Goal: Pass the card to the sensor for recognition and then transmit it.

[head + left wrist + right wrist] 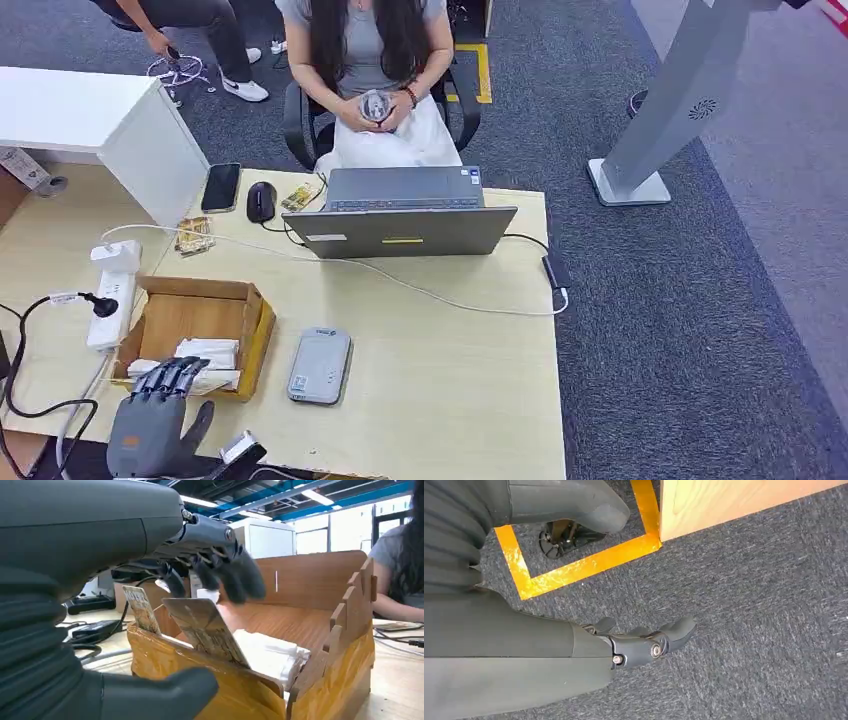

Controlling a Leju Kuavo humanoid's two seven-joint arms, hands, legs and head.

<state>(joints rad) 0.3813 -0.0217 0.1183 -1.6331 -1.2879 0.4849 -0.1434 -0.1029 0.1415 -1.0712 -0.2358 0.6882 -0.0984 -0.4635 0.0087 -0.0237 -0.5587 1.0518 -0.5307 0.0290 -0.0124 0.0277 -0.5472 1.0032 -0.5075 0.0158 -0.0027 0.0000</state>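
At the bench's near left corner, the robot's left hand hovers over the front wall of a wooden box, fingers spread and holding nothing, thumb low outside that wall. In the left wrist view, a card leans upright against the inside of the wall, just below the fingertips and not yet touched; a second card stands beside it, and a white stack lies on the box floor. To the right of the box the grey card sensor rests flat on the bench, apart from the hand. Beyond it, an open laptop faces a seated person. The right hand hangs over carpet, fingers loosely curled, grasping nothing. By this evidence the task is barely begun: pickup, scan and handover all remain.
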